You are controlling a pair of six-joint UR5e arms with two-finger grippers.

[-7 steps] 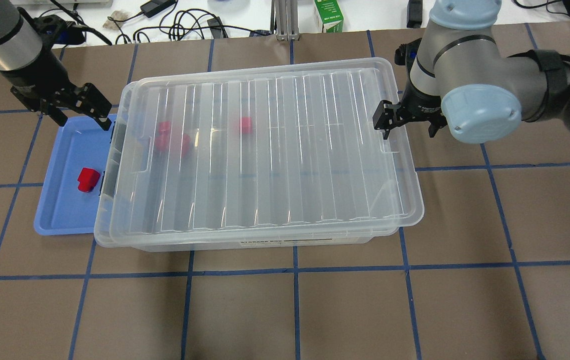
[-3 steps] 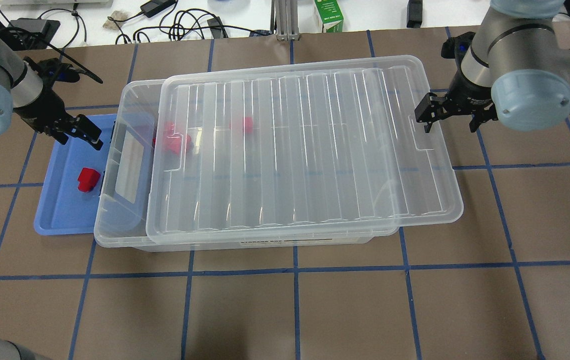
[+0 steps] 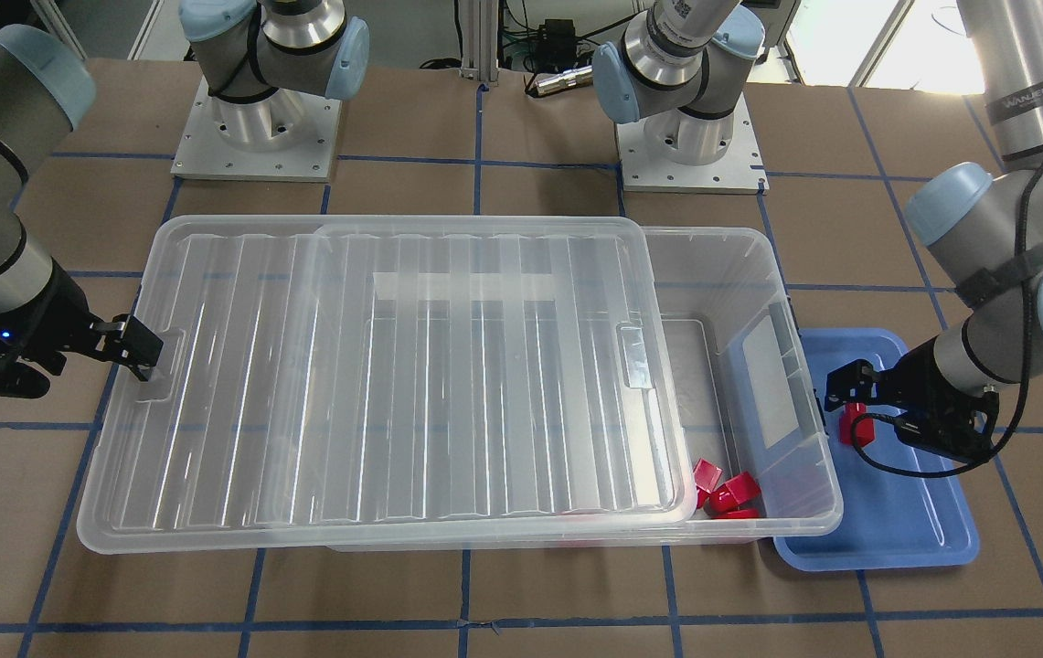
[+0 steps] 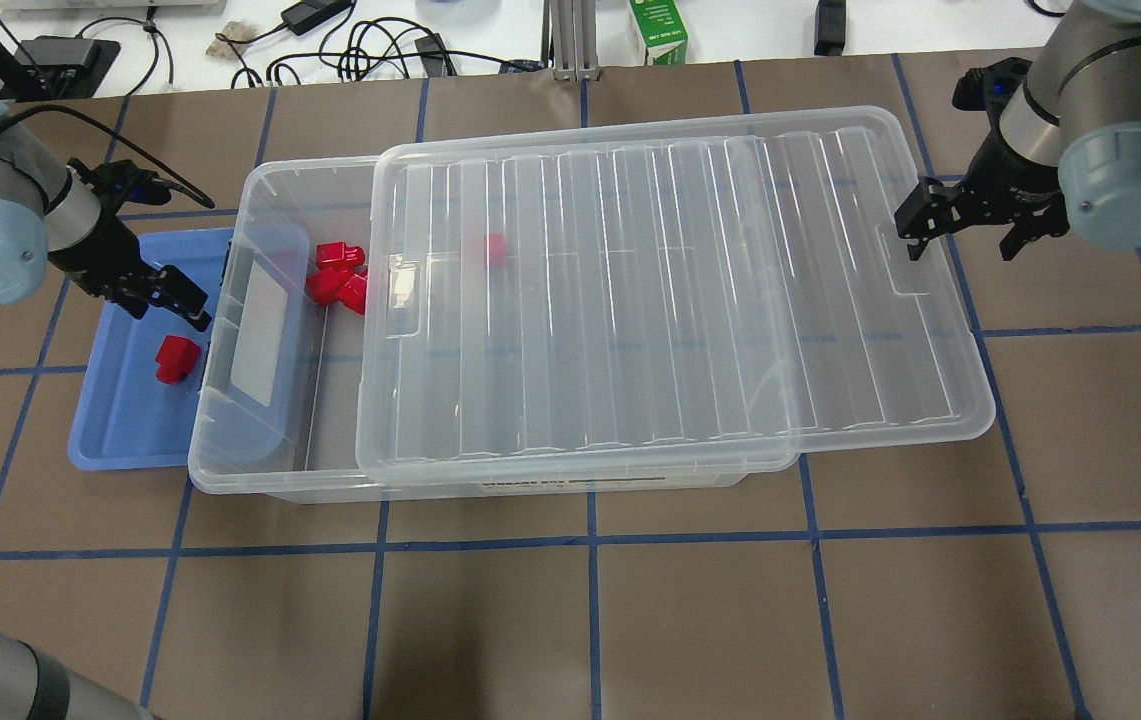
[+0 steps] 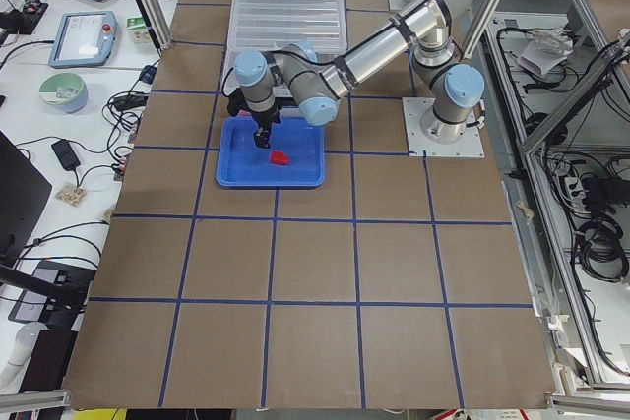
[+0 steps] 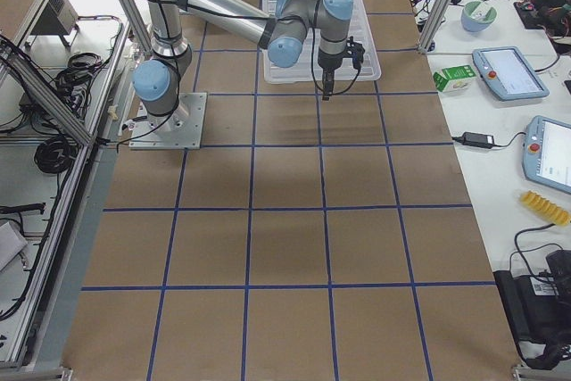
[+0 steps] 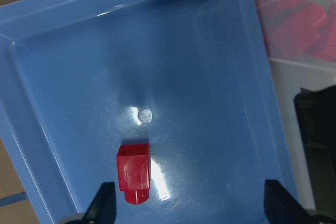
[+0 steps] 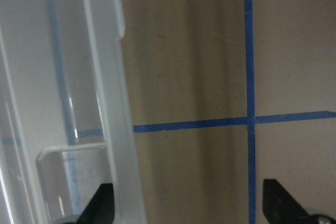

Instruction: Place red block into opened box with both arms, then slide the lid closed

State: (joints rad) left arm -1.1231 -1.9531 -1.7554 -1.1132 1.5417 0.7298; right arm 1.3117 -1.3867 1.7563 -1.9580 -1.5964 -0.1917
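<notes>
lid (image 4: 680, 300) slid farther right, left tool (image 4: 168, 308) open above red block (image 4: 177, 359), right tool (image 4: 960, 240) open

Lone block (image 4: 177, 359): in tray (image 4: 120, 425) on tabletop (image 4: 590, 620), just beneath left pincer (image 4: 170, 305).
Box (image 4: 250, 482): beside that pincer, holding further blocks (image 4: 335, 275).
Lid (image 4: 670, 300): atop box, overhanging toward right pincer (image 4: 965, 238), which stands at its end handle.

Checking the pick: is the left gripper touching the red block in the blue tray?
Apart. Overhead view shows bare tray between the left gripper and the red block.
</notes>
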